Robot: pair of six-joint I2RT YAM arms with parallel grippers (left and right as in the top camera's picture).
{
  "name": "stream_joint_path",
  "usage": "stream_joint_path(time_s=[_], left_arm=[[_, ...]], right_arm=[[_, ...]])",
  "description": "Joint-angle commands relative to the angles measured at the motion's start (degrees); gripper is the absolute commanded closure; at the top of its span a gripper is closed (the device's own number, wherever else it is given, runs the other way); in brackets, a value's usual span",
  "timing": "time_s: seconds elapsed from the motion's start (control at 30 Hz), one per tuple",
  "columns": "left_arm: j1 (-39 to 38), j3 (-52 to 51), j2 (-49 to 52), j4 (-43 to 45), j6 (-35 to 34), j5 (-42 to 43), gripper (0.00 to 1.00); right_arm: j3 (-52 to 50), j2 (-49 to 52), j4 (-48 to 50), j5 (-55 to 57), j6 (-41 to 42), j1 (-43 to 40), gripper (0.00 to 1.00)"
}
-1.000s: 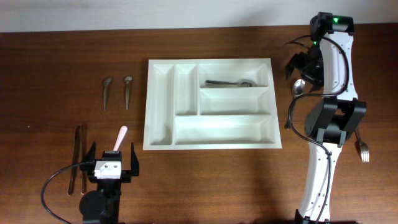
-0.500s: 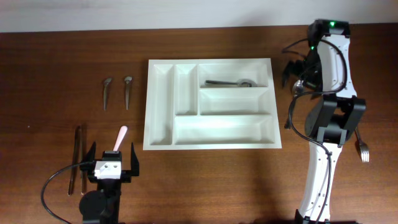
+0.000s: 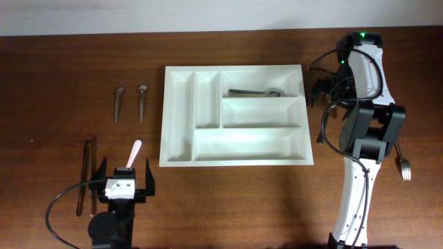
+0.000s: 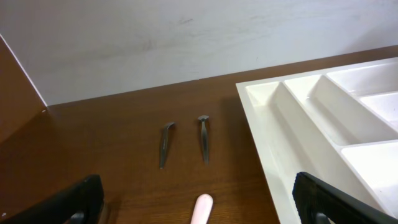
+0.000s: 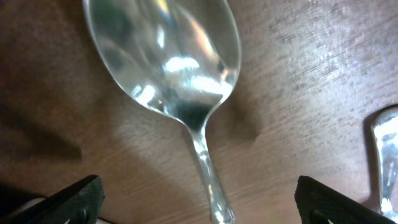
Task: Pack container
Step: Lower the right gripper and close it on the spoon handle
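- The right gripper is open wide. In its own camera, its two fingers sit far apart at the bottom corners.
- A shiny spoon lies on the brown table right under it. The handle runs down between the fingers. I cannot tell if they touch it.
- A bit of metal peeks in at the edge of that view. I cannot tell what it is.
- The container is a big white tray. Its short side is just beside the right gripper.
- A second spoon lies in the container's top long part, the part nearest that gripper.
- The left gripper is open wide too and holds nothing.
- A pink handle lies on the table, with its near end between those fingers.
- One corner of the container is near the left gripper but not touching it.
- Farther off lie two small grey utensils, side by side.
- A fork lies past the right arm.
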Motion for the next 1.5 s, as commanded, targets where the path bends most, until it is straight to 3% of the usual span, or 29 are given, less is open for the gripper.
stream_joint_path(time_s=[0.0, 0.1, 0.7, 1.03, 1.2, 1.33, 1.47], left_arm=[[0.28, -0.33, -0.44, 0.13, -0.50, 0.63, 0.01], [0.28, -0.33, -0.44, 0.13, -0.50, 0.63, 0.01], [0.28, -0.33, -0.44, 0.13, -0.50, 0.66, 0.01], [0.28, -0.33, -0.44, 0.13, -0.50, 0.63, 0.01], [0.28, -0.33, -0.44, 0.13, -0.50, 0.63, 0.01], [0.28, -0.33, -0.44, 0.13, -0.50, 0.66, 0.01], [0.28, -0.33, -0.44, 0.13, -0.50, 0.63, 0.01]], right_arm=[[-0.39, -1.22, 0.39, 0.92, -1.31, 0.02, 0.00], [-0.39, -1.22, 0.61, 0.94, -1.33, 0.02, 0.04], [-6.14, -1.16, 8.07, 2.03, -1.44, 0.02, 0.02], [-6.14, -1.16, 10.86, 2.43, -5.57, 0.02, 0.03], [-6.14, -1.16, 10.10, 2.43, -5.38, 0.02, 0.22], [-6.14, -1.16, 9.60, 2.43, -5.38, 0.02, 0.24], [-6.14, -1.16, 9.16, 2.40, -5.35, 0.02, 0.44]])
